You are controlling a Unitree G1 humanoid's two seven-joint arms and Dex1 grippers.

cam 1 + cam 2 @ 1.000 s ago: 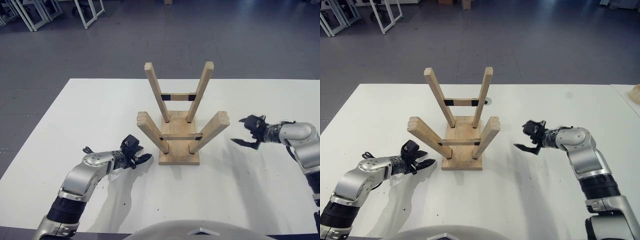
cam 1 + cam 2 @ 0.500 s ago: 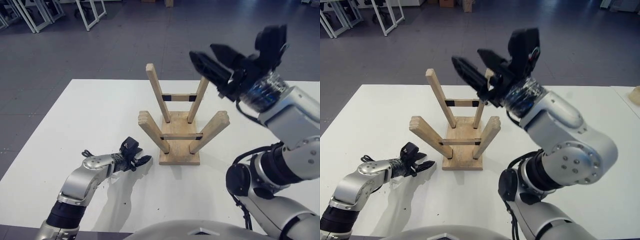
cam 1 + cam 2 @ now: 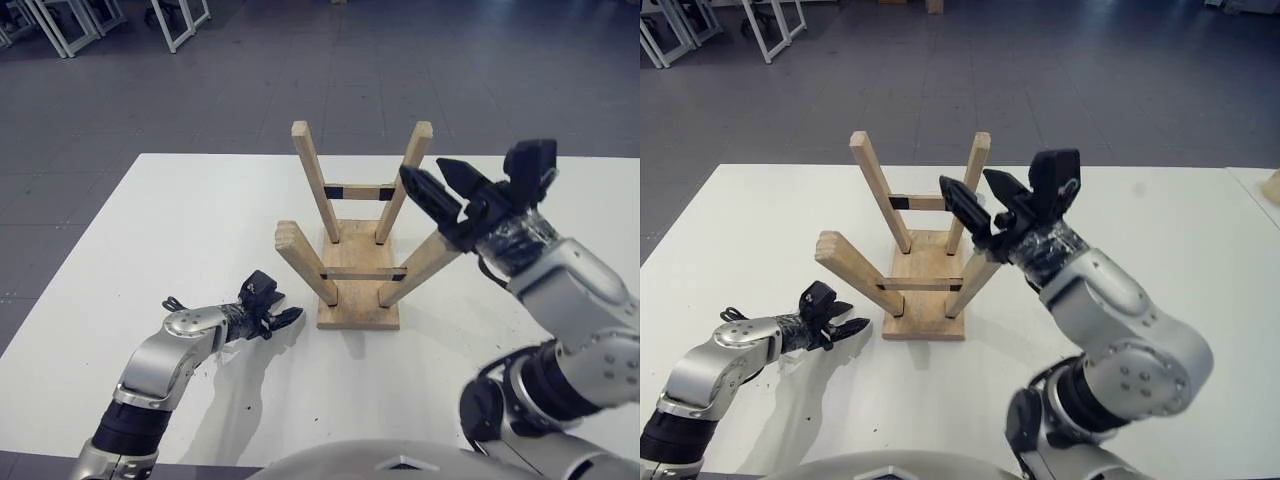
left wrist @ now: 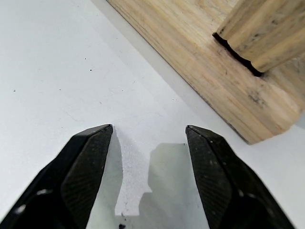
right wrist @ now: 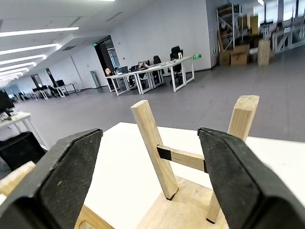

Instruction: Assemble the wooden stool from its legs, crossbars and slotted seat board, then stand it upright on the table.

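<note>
The white bench [image 3: 150, 220] was seen stretching across the whole foreground. The wooden stool [image 3: 358, 300] was found near its middle, turned upside down. Its seat board [image 3: 925, 315] was laid flat on the bench top, and the four legs [image 3: 315, 185] were pointed upward and splayed outward. Two crossbars [image 3: 357, 193] were fitted between them, one joining the far pair and one joining the near pair.

The right pincer [image 3: 422, 170] was held raised above the bench at the stool's right side, level with the leg tops. It was spread wide open, with nothing held between its fingers. Whether it touched the near right leg could not be told. In the right wrist view the far pair of legs and their crossbar were framed between its two fingers.

The left pincer [image 4: 148, 128] was held low over the bench, just beside the seat board's near left corner. It too was parted and empty, and a strip of bare bench was left between its tips and the board.
</note>
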